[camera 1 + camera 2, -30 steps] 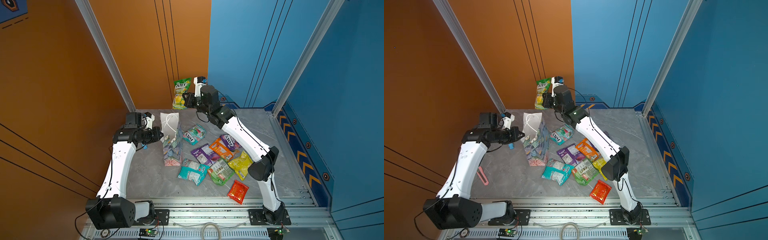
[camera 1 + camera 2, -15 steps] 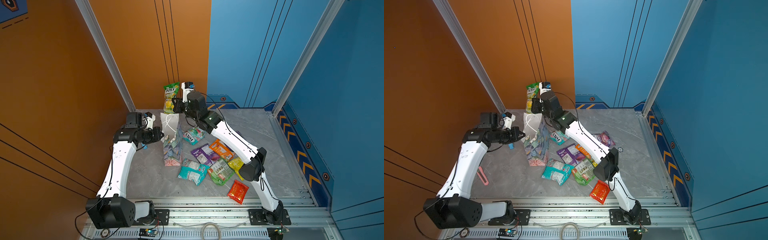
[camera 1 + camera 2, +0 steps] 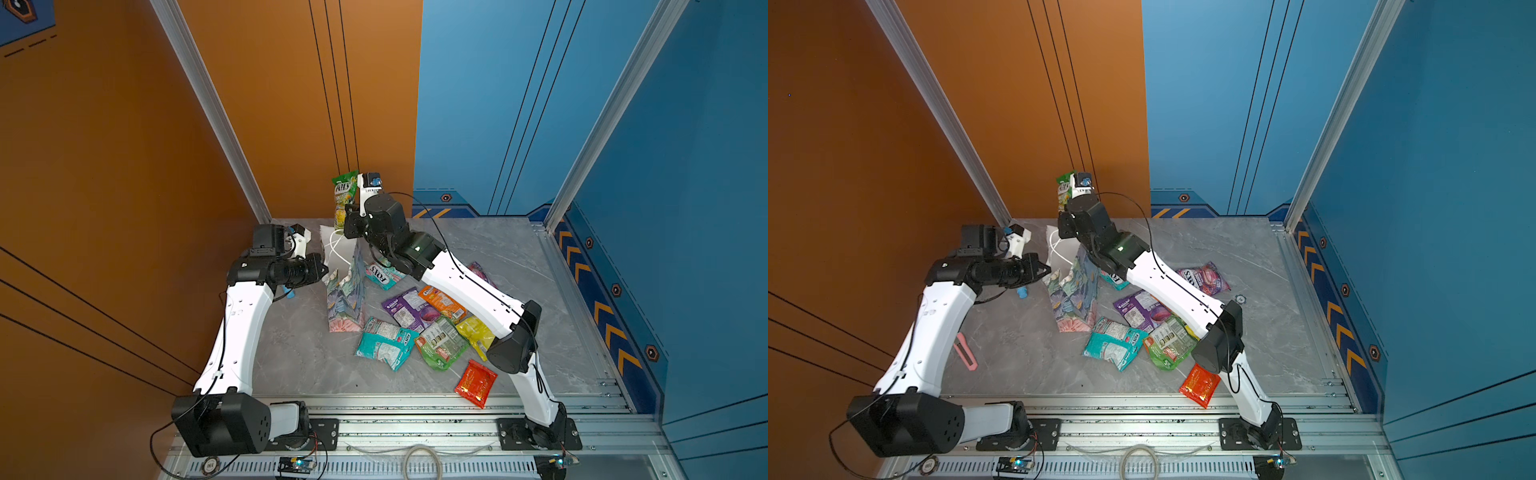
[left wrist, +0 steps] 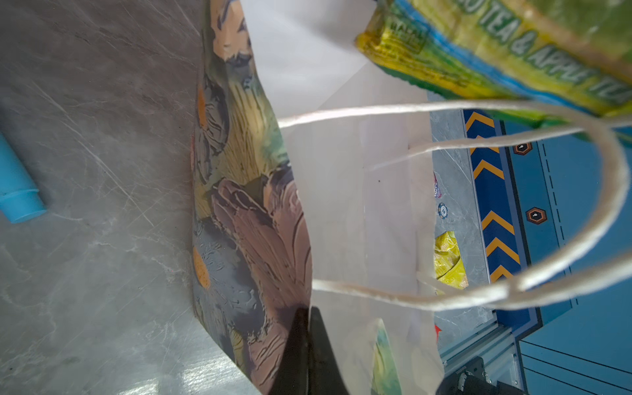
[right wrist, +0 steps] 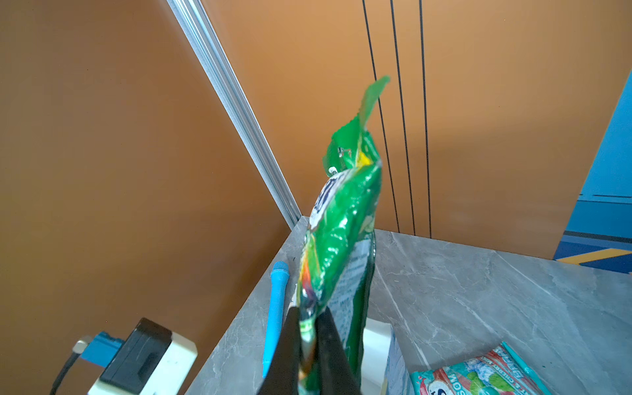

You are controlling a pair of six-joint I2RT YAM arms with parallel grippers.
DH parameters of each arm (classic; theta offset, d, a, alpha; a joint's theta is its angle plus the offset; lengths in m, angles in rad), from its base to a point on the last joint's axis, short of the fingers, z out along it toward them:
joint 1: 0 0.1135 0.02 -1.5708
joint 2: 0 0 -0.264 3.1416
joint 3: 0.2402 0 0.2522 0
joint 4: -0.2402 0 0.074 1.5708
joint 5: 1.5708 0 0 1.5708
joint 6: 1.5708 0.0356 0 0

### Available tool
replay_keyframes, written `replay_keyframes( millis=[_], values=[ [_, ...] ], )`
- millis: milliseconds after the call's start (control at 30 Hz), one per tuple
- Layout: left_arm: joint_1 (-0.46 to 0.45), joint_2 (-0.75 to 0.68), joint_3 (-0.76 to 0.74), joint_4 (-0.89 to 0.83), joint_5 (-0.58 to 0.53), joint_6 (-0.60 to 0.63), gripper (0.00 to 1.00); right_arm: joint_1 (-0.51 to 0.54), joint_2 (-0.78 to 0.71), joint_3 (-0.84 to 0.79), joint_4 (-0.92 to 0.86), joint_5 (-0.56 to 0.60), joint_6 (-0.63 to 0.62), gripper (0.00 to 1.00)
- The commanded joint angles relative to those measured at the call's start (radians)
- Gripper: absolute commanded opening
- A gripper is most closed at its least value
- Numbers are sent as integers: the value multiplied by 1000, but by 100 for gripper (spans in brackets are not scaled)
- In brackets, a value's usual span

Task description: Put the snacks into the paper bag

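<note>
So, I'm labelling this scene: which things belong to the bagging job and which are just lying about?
Job: bag; green packet in right gripper; loose ones such as teal packet, purple packet, red packet.
Lying about: blue stick; pink strip; round token.

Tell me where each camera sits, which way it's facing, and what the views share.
Both top views: high above the front rail, looking down on the table, both whole arms, the paper bag and loose snacks.
Left wrist: at the bag's rim, looking into its white inside; the left gripper pinches the bag wall.
Right wrist: raised by the bag, facing the orange back corner; the right gripper clamps a green packet.
Shared: both wrist views show that green packet and the light-blue stick.
</note>
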Motion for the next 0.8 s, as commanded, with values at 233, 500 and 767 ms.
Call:
replay_keyframes(
  millis=[233, 500, 767],
  values=[
    [13, -27, -11, 39, -31, -51, 0, -2, -131, -82, -24, 64, -39, 0],
    [21, -44, -42, 81, -17, -85, 0, 1, -147, -102, -94, 4, -40, 0],
    [26, -49, -59, 107, -12, -99, 0, 28, -158, -97, -176, -61, -52, 0]
  ],
)
